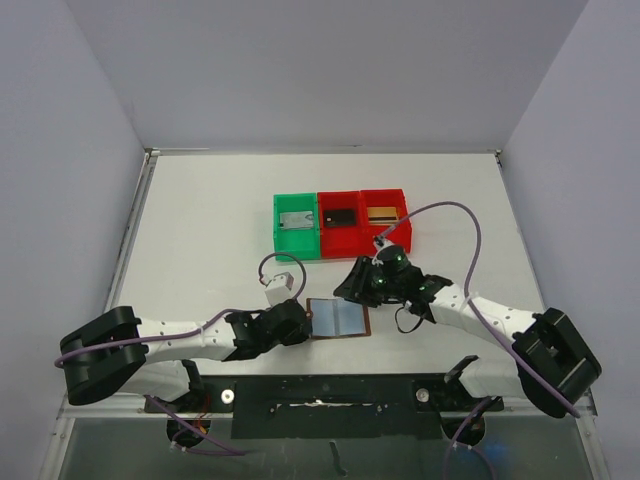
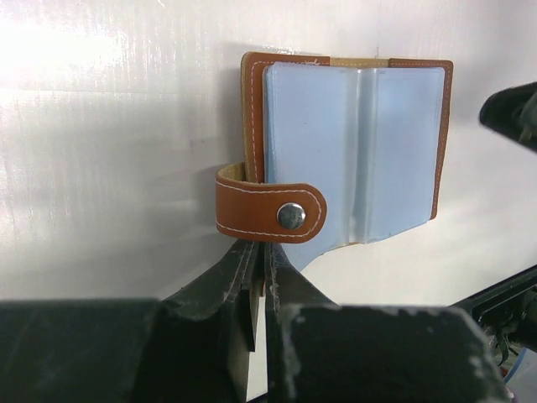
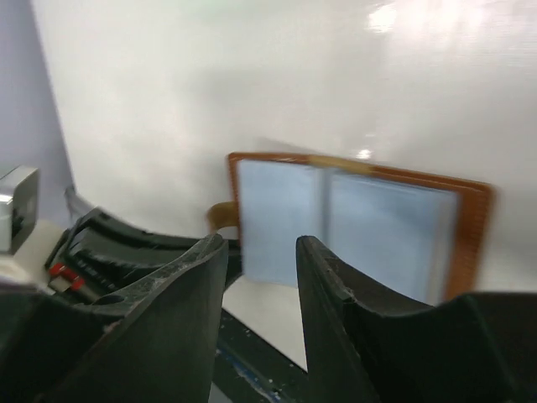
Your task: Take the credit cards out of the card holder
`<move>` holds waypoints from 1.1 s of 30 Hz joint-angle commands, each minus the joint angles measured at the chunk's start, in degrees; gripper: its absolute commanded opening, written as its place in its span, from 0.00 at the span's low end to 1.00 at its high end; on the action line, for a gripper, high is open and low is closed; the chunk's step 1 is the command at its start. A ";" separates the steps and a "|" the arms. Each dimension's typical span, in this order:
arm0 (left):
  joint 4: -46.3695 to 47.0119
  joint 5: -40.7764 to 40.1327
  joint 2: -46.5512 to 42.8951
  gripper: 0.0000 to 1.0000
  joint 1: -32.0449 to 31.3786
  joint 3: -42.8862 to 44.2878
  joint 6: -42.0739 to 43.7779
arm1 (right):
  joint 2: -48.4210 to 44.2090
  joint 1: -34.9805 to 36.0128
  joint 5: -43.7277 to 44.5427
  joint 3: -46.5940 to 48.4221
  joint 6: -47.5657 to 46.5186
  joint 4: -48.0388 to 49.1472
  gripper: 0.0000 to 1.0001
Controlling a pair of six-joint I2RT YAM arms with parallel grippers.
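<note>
Brown card holder [image 1: 338, 319] lies open, pale blue pockets up, by the table's [image 1: 200, 220] near edge, mid-width. Left gripper [image 2: 260, 248] closed, tips touching its snap strap [image 2: 270, 212]. Right gripper [image 3: 260, 242] hovers just beyond it, jaws apart, empty. Gold credit card [image 1: 380, 213] in rightmost red bin [image 1: 404, 206]

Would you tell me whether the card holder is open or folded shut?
Open: the card holder lies spread, both blue-grey pockets facing up, strap unfastened.
</note>
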 commanded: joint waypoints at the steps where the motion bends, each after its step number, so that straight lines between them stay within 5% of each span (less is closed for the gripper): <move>1: 1.74 -0.18 -0.87 0.00 0.02 0.29 0.25 | -3.25 -2.76 9.64 -1.47 -1.06 -12.34 0.40; 33: 1.20 1.27 1.47 0.00 -0.02 2.55 1.80 | 1.32 1.28 5.50 -2.33 -1.43 -6.48 0.32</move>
